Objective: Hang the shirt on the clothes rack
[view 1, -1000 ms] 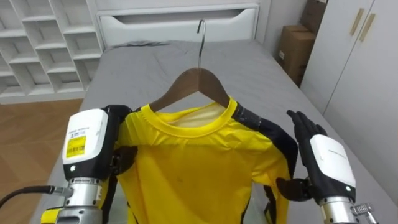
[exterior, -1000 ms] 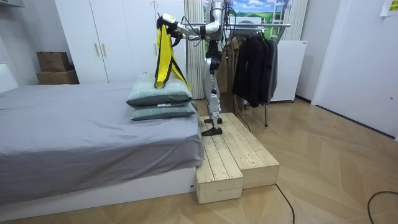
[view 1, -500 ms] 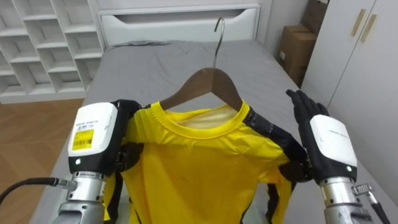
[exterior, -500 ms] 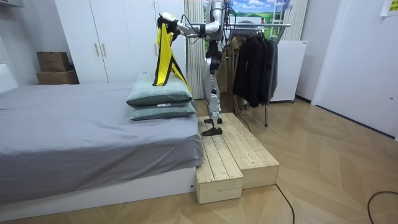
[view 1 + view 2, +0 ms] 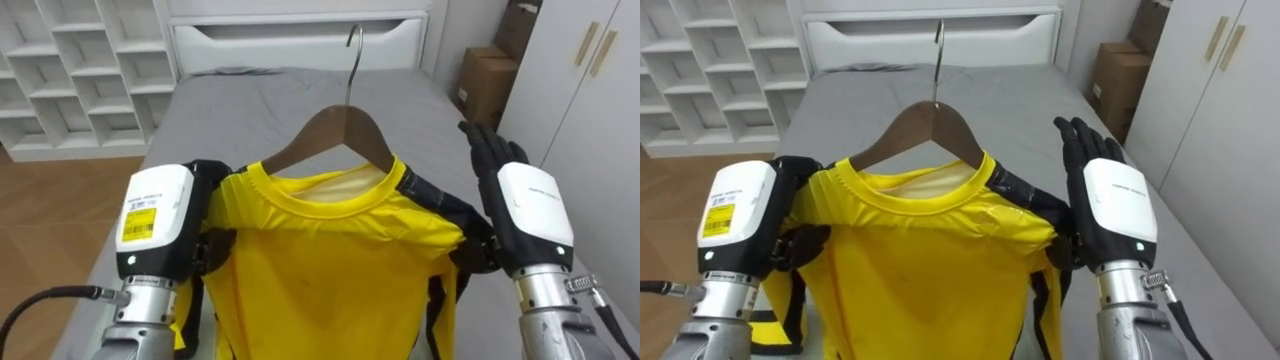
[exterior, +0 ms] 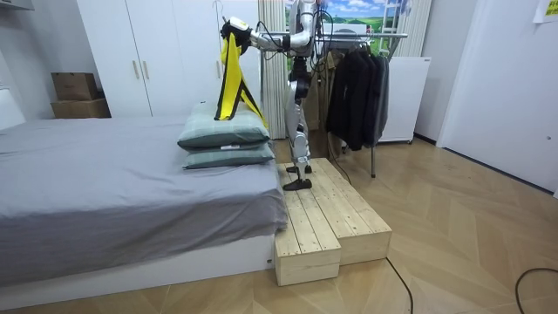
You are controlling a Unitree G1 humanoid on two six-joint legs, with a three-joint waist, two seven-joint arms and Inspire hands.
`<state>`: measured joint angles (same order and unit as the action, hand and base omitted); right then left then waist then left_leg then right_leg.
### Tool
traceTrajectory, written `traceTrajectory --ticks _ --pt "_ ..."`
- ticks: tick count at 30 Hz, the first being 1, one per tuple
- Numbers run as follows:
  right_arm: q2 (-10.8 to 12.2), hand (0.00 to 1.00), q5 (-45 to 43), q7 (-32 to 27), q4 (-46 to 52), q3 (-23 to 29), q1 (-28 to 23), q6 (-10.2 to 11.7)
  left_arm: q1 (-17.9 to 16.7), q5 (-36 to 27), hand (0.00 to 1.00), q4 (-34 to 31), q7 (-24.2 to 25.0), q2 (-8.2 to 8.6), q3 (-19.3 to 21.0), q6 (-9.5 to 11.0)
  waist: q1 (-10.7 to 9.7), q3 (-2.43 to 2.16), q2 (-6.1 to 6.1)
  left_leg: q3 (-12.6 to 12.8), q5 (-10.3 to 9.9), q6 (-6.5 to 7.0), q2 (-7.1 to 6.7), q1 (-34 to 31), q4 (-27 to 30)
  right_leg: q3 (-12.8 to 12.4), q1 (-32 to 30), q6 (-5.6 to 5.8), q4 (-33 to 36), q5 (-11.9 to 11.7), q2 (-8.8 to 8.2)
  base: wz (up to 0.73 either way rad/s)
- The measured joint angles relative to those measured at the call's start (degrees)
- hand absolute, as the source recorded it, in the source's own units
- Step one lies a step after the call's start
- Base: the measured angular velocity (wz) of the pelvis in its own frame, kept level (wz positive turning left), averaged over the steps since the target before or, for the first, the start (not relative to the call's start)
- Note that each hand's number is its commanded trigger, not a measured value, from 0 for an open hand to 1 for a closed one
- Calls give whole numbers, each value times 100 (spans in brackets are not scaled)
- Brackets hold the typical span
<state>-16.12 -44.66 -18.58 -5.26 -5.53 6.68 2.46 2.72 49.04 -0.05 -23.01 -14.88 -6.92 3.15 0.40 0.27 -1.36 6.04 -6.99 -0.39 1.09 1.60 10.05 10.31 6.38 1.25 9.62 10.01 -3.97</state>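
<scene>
A yellow shirt with black sleeves hangs on a wooden hanger whose metal hook points up. I hold it in the air between both hands, above the grey bed. My left hand is at the shirt's left shoulder, its thumb and fingers curled into the cloth. My right hand is against the black right shoulder with fingers straight up and the thumb resting on the sleeve. In the room view the shirt hangs high in front of me as I stand on a wooden platform.
A clothes rack with dark garments stands right behind me. Two pillows lie on the bed's near end. White shelves are at the left, a cardboard box and white wardrobe doors at the right.
My open right hand has moved a little higher, while my left hand has hardly moved. The hold on the shirt looks the same.
</scene>
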Motion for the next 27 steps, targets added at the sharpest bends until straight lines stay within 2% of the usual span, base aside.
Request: traceTrajectory --ticks 12,18,21,27 --pt "14 0 -10 62 -4 -23 58 -7 1 3 100 0 3 90 -16 -40 115 24 -58 -11 1 0 -2 -38 -1 -1 -40 0 3 0 -2 0" --pt "8 0 65 129 -6 -448 86 -105 10 22 100 0 5 93 -119 -118 157 20 -86 -15 0 0 -2 -71 -10 35 -52 1 2 0 -1 2" --pt "30 0 27 229 -6 -762 88 -165 12 23 100 0 9 105 -212 -232 173 20 -94 -61 0 -1 -2 -102 -6 87 -54 1 3 0 0 9" --pt "56 0 29 324 -6 -898 101 -315 10 53 100 1 109 100 -239 -353 273 20 -94 -77 0 -1 -2 -122 0 105 -63 1 3 0 2 1"
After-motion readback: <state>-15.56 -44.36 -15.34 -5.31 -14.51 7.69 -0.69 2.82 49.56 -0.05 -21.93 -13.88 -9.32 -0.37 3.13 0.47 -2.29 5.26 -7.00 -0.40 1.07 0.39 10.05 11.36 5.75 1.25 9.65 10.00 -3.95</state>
